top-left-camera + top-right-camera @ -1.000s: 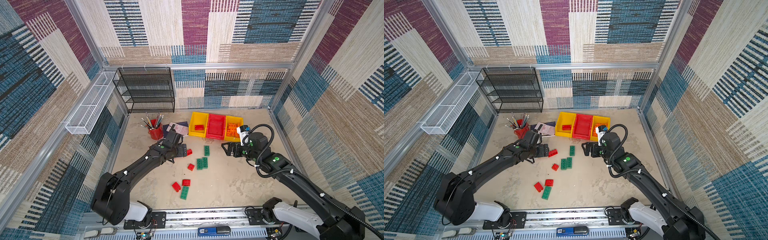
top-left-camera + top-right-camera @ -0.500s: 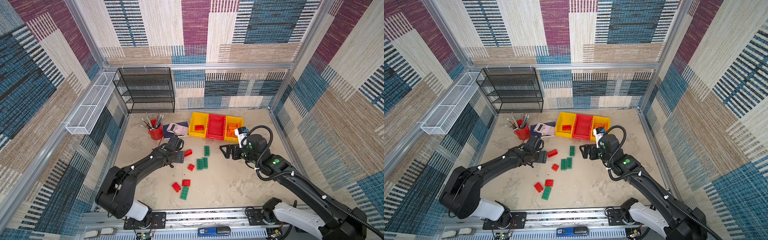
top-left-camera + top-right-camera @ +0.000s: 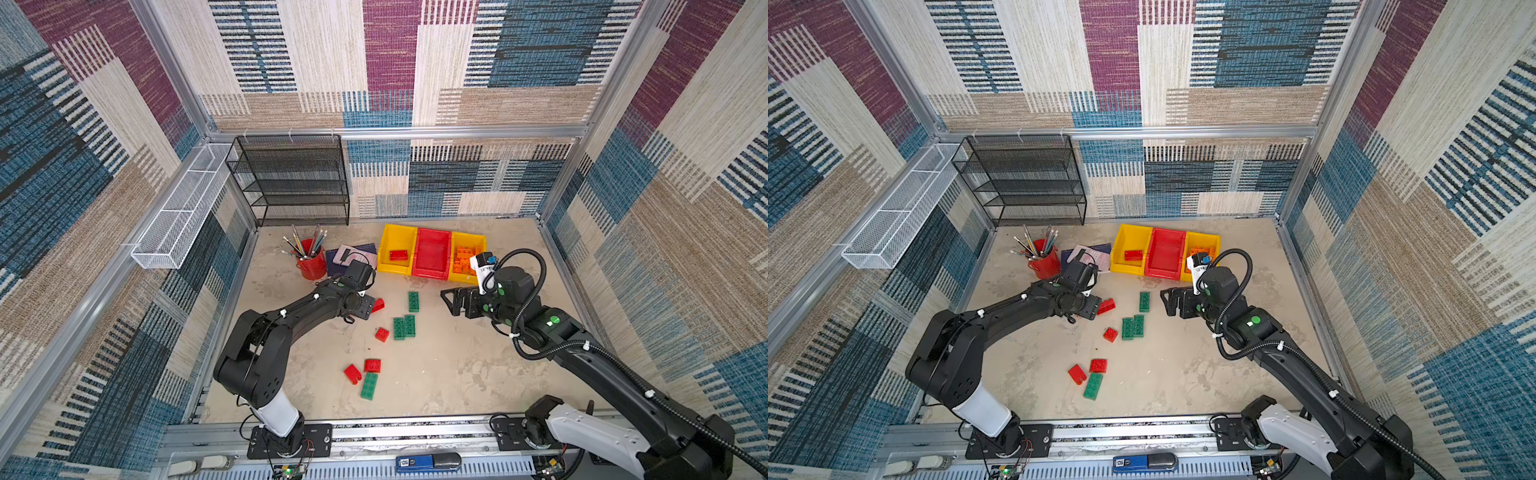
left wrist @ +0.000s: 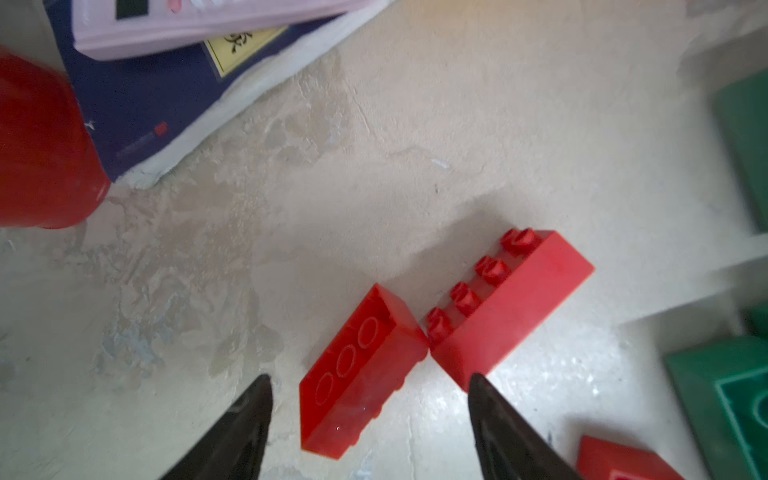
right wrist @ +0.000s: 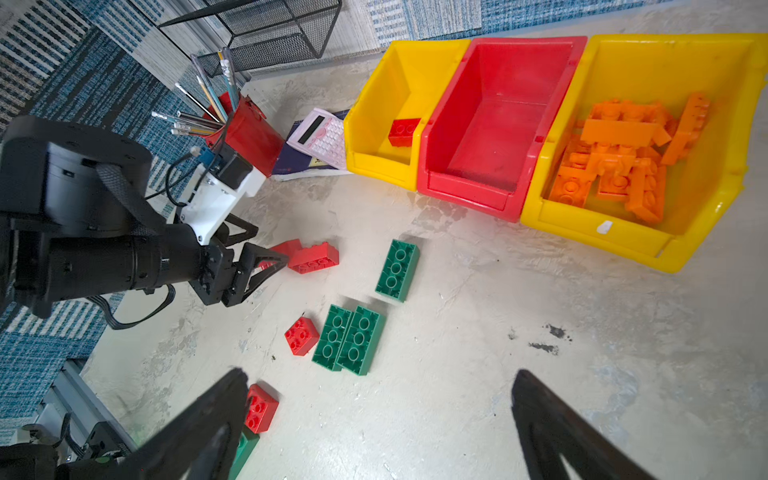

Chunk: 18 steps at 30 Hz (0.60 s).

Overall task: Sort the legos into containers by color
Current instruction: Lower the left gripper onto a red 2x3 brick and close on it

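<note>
The left arm [image 3: 307,309] has come lower and further toward the middle than a second ago, and its jaws have drawn in. They are not clenched: they stand apart on either side of a red brick [image 4: 357,374] lying on its side on the tabletop [image 3: 457,374], with a gap showing beside one fingertip [image 4: 253,407]. A second red brick [image 4: 511,299] meets it corner to corner. The right arm [image 3: 552,328] holds its jaws spread wide and empty above the tabletop, near the containers. The left yellow bin [image 5: 374,95] holds one red piece [image 5: 404,131]. The red bin [image 5: 498,104] sits between it and the right yellow bin [image 5: 715,166], which holds the orange bricks [image 5: 615,158]. A green pair [image 5: 349,338], a single green brick [image 5: 397,270] and a small red brick [image 5: 301,336] lie loose mid-table.
</note>
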Motion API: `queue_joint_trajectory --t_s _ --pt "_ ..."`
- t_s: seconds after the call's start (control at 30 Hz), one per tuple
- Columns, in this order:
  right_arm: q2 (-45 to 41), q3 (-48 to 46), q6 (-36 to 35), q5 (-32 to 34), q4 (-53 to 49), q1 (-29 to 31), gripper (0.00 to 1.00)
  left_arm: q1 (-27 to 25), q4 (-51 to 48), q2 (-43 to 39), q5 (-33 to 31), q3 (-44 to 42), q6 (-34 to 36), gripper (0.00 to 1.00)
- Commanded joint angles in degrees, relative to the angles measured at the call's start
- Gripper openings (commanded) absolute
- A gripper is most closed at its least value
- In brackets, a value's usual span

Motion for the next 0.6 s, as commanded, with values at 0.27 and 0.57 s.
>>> queue_joint_trajectory --t_s 0.27,0.57 --pt "1.1 0.7 -0.3 0.5 0.4 0.1 1.00 0.9 -3.2 1.9 -0.4 1.7 3.1 0.72" --pt "0.8 0.5 -0.2 0.9 0.3 0.1 1.00 2.7 -4.4 4.9 -0.5 4.1 1.9 0.62"
